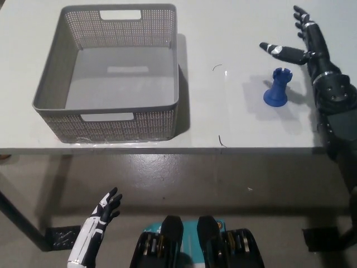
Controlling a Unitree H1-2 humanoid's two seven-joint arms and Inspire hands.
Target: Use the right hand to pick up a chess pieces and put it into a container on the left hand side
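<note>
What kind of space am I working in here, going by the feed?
Probably a lab or test setup rather than a home: a bare white table over a concrete-looking floor, holding only a grey mesh basket and a blue chess rook.

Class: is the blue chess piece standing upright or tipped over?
Upright: the blue chess piece stands on its round base on the table, notched top uppermost.

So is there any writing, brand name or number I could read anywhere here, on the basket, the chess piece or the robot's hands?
None: no readable text appears anywhere in this view.
Grey mesh basket: plain, no label.
Blue chess piece: no marking.
White table: only small dark scuffs, not letters.
Black right hand, fingers spread beside the piece: no lettering visible.
White left hand, held still in front of the table: no lettering visible.
</note>
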